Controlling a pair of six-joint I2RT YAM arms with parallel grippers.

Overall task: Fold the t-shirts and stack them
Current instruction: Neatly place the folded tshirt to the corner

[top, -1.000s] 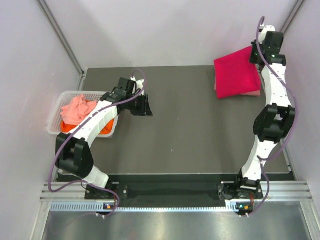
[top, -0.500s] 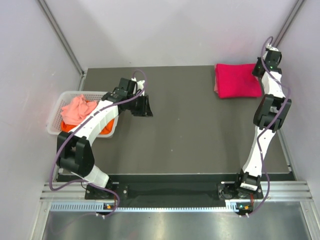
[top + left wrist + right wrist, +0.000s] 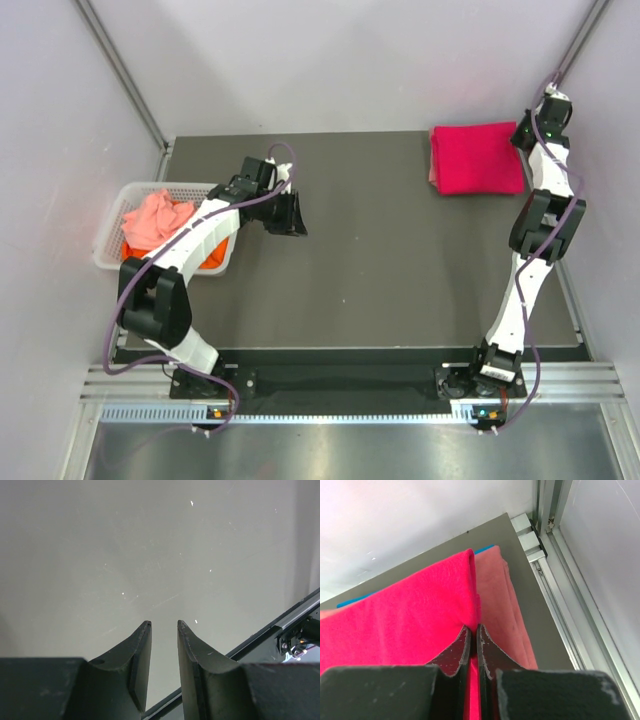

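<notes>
— How's your magenta shirt (image 3: 475,160) looking?
— Folded into a flat rectangle at the far right corner of the table (image 3: 380,280). It lies on a pink shirt (image 3: 501,605), which peeks out along the right side in the wrist view.

— And your right gripper (image 3: 472,629)?
— Its jaws are pinched together on the magenta shirt's folded right edge, with red cloth between the fingers.

— Any room over there?
— It's tight. The metal rail (image 3: 560,580) and side wall run just beside the stack.

— What about your left gripper (image 3: 164,624)?
— The jaws are a little apart and hold nothing, over bare table. The wide dark surface between your arms is free.

— The other shirts?
— A coral shirt (image 3: 155,218) is crumpled over an orange shirt (image 3: 212,256) in the basket (image 3: 150,187) at the left edge.
</notes>
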